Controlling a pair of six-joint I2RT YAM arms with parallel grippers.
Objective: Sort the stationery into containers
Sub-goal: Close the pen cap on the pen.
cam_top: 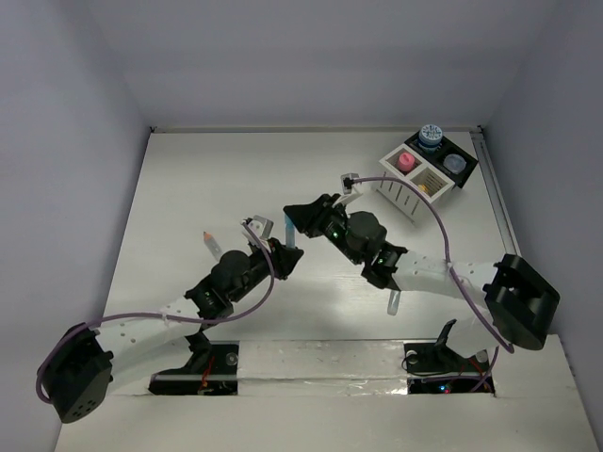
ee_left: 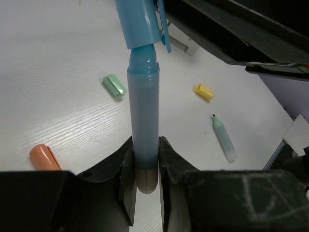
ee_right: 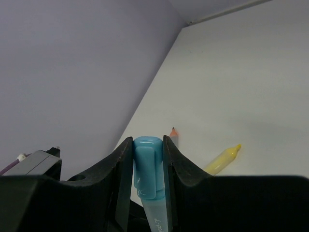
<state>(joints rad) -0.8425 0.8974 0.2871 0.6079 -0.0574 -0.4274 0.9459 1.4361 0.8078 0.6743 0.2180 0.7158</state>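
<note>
A pale-blue marker point(ee_left: 144, 121) stands between my two grippers over the table's middle. My left gripper point(ee_left: 145, 154) is shut on its barrel end. My right gripper point(ee_right: 147, 145) is shut on its blue cap point(ee_right: 147, 166), which sits over the marker's neck. In the top view the left gripper point(cam_top: 280, 249) and right gripper point(cam_top: 300, 219) meet at the marker point(cam_top: 289, 232). The white slatted box point(cam_top: 403, 195) with its black tray section point(cam_top: 468, 171) stands at the far right. It holds a pink-capped bottle point(cam_top: 406, 162), a blue-patterned pot point(cam_top: 431, 137) and a grey cup point(cam_top: 455, 163).
On the table under the left gripper lie a green cap point(ee_left: 114, 85), a yellow cap point(ee_left: 203, 91), an orange cap point(ee_left: 44, 157) and an uncapped green marker point(ee_left: 224, 140). An orange-tipped pen point(cam_top: 209, 242) and a yellow highlighter point(ee_right: 222, 159) lie to the left. A pale stick point(cam_top: 393, 301) lies by the right arm.
</note>
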